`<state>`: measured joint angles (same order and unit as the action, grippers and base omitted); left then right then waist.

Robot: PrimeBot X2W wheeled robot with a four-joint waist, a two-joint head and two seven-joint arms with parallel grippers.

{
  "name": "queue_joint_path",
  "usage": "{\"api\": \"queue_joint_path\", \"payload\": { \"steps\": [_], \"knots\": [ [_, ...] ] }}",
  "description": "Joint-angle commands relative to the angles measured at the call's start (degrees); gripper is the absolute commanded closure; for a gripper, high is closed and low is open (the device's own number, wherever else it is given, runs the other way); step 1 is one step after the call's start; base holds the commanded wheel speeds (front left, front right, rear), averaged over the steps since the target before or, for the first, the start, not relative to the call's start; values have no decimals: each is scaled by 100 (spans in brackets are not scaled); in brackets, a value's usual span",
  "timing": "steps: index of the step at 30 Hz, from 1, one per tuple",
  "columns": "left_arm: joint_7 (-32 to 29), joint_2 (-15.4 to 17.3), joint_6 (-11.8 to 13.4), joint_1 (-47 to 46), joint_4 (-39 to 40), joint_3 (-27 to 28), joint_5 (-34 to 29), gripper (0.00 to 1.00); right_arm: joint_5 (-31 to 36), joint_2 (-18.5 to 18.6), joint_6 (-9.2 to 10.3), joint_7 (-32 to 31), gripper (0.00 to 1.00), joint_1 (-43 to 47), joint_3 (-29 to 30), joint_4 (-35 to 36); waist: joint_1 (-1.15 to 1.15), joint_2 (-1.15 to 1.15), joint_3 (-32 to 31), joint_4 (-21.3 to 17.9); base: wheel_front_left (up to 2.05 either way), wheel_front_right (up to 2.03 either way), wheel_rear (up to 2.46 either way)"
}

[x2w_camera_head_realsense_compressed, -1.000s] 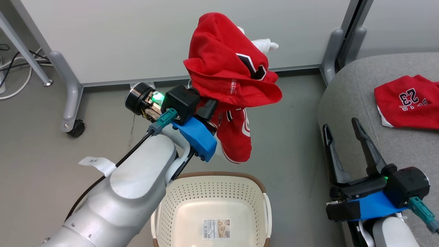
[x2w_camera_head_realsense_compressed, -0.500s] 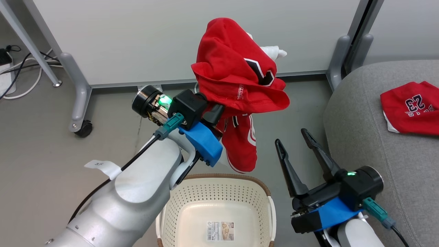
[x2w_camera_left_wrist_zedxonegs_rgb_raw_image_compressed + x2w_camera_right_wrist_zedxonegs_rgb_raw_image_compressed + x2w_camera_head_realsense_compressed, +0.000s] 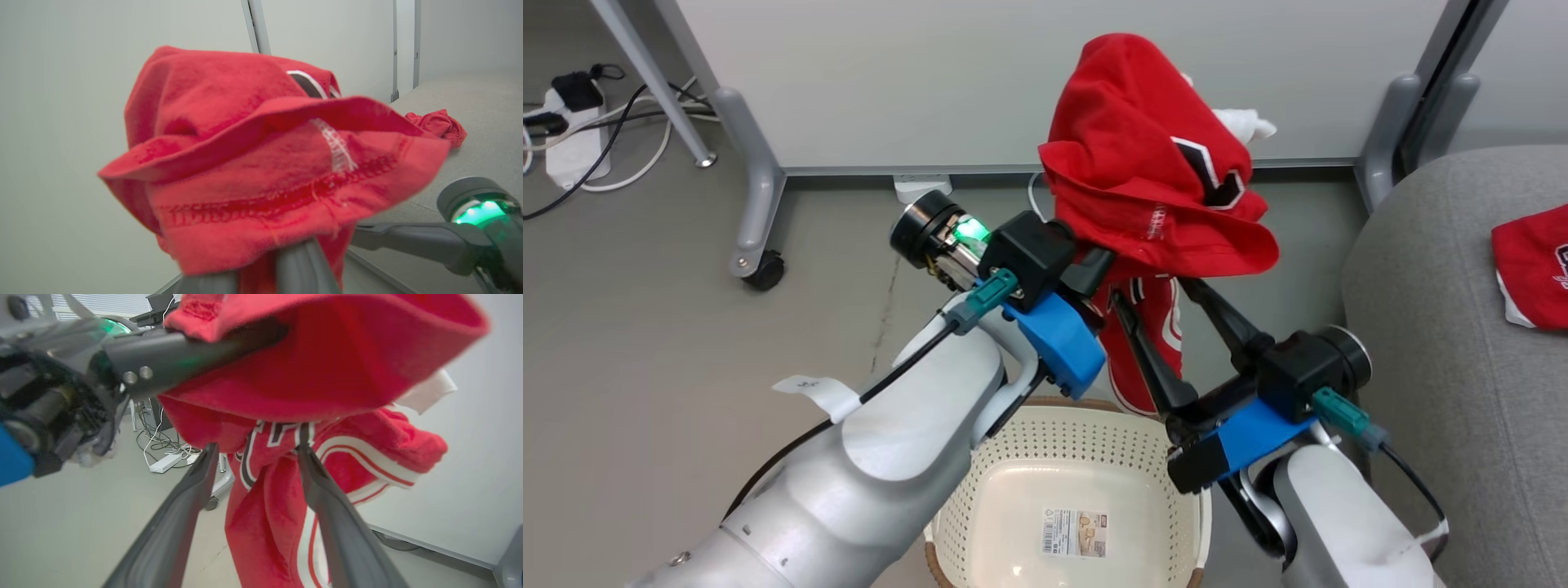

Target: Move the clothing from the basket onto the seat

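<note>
- Left gripper (image 3: 1094, 265) was closed narrow on the lettered red garment (image 3: 1143, 180) and held it in the air above and beyond the basket (image 3: 1054, 441), its fingertips buried under the cloth.
- The garment was bunched over the gripper. One hem flared out to the side, and a longer part with white trim and black-and-white lettering hung straight down.
- In the left wrist view the red folds (image 3: 261, 163) draped over the two grey fingers (image 3: 302, 265) at the bottom edge.
- Right gripper (image 3: 1150, 290) was spread wide and held nothing, with its fingers pointing up at the hanging part from below.
- In the right wrist view the trimmed fold hung between and behind the two fingers (image 3: 327, 506). I could not tell whether they touched the cloth.
- The basket stood on the grey floor below both arms, with a printed label (image 3: 1074, 532) on its bottom.
- Second red garment (image 3: 1531, 265) lay on the seat (image 3: 1421, 327), at the right edge of the head view and well apart from the basket.
- A white partition on castors (image 3: 760, 273) stood behind, with a power strip (image 3: 572, 155) and cables on the floor at far left.
</note>
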<state>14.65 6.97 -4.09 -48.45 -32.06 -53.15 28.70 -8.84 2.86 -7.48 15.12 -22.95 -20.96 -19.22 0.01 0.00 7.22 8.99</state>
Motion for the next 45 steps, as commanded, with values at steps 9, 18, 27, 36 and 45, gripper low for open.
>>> {"api": "queue_joint_path", "payload": {
  "steps": [9, 18, 27, 36, 45],
  "knots": [
    [38, -230, -44, -280, 49, -131, -72, 100, 77, 3, -3, 4, 0, -737, 220, -780, -1, 0, 213, 241, 0, 0, 0],
    [58, -273, -65, -249, 25, -143, -72, 100, -28, 3, -3, 5, 100, -894, 202, -986, -1, 0, 238, 273, 0, 0, 0],
    [62, -275, -72, -245, -44, -95, -101, 100, -86, 3, -3, 5, 100, -860, 169, -954, -1, 0, 268, 253, 0, 0, 0],
    [61, -283, -79, -250, -83, -59, -119, 100, -106, 3, -3, 5, 100, -851, 179, -912, -1, 0, 282, 244, 0, 0, 0],
    [62, -275, -80, -204, -113, -1, -135, 68, -135, 3, -3, 5, 100, -854, 142, -897, -1, 0, 278, 216, 0, 0, 0]
  ]
}}
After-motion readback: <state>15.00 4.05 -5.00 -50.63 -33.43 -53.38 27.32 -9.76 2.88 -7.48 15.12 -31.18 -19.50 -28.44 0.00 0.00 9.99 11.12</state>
